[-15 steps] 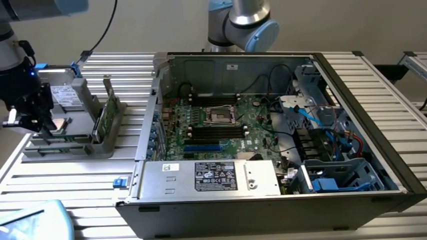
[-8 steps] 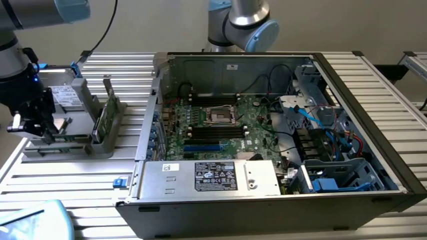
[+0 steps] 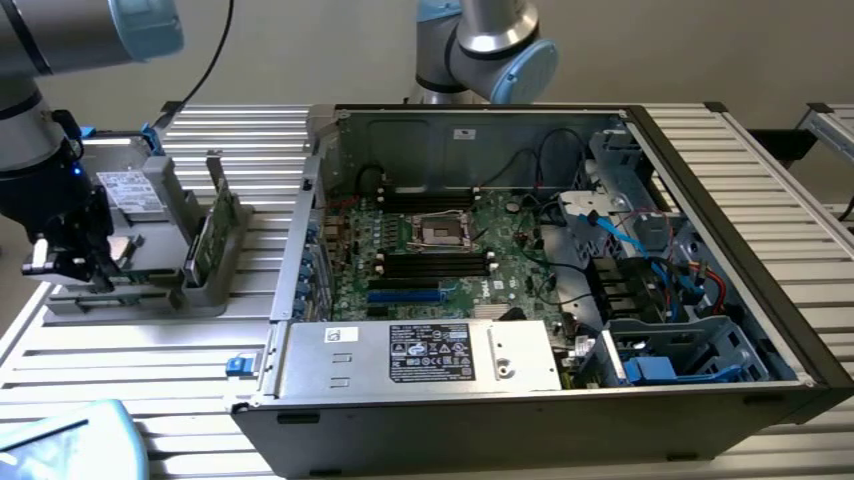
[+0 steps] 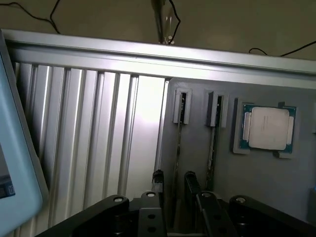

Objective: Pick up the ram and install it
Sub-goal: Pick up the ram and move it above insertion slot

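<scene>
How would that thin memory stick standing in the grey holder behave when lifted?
The memory stick looks like a thin, flat board, so it is probably stiff and light. Standing on edge in the grey holder, it would likely tip without that support.

Plain beige wall (image 3: 294,50) behind; ribbed aluminium table (image 3: 134,360), glare on slats; black cable (image 3: 210,60) hanging.

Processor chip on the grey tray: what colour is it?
The processor chip is silver-grey with a greenish rim, clearest in the wrist view.
</scene>
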You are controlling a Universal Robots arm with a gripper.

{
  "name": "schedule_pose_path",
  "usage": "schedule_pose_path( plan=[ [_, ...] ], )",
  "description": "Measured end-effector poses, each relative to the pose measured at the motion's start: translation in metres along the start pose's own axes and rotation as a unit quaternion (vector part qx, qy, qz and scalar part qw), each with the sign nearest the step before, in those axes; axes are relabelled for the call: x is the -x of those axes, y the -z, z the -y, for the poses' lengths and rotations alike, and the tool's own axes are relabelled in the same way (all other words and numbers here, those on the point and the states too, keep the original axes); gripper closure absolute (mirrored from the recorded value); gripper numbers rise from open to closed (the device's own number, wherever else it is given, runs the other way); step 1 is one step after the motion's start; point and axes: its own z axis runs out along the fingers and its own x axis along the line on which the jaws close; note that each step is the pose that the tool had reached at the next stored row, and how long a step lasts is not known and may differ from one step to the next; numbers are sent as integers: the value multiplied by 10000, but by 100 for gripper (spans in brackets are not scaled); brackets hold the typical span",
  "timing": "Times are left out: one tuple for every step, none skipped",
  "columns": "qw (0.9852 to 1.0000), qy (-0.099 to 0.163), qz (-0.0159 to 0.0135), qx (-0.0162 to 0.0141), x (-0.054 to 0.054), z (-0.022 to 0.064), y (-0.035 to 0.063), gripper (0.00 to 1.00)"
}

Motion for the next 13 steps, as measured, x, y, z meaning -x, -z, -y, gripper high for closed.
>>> schedule_pose_path(
  plan=[
    [10000,13,-1,0,-2,0,-18,69],
    [10000,24,-1,-1,-5,1,-36,69],
    [10000,36,-2,-2,-8,1,-55,69],
    [10000,47,-2,-2,-9,1,-73,69],
    [10000,58,-3,-2,-11,1,-92,69],
    [10000,68,-4,-3,-12,2,-111,69],
    [10000,78,-4,-4,-12,3,-129,69],
    [10000,88,-5,-3,-12,4,-147,69],
    [10000,99,-5,-4,-11,6,-165,69],
    [9999,109,-6,-5,-11,7,-184,69],
    [9999,117,-6,-5,-10,7,-201,69],
    [9999,123,-7,-6,-9,9,-221,69],
    [9999,128,-7,-6,-8,9,-238,69]
  ],
)
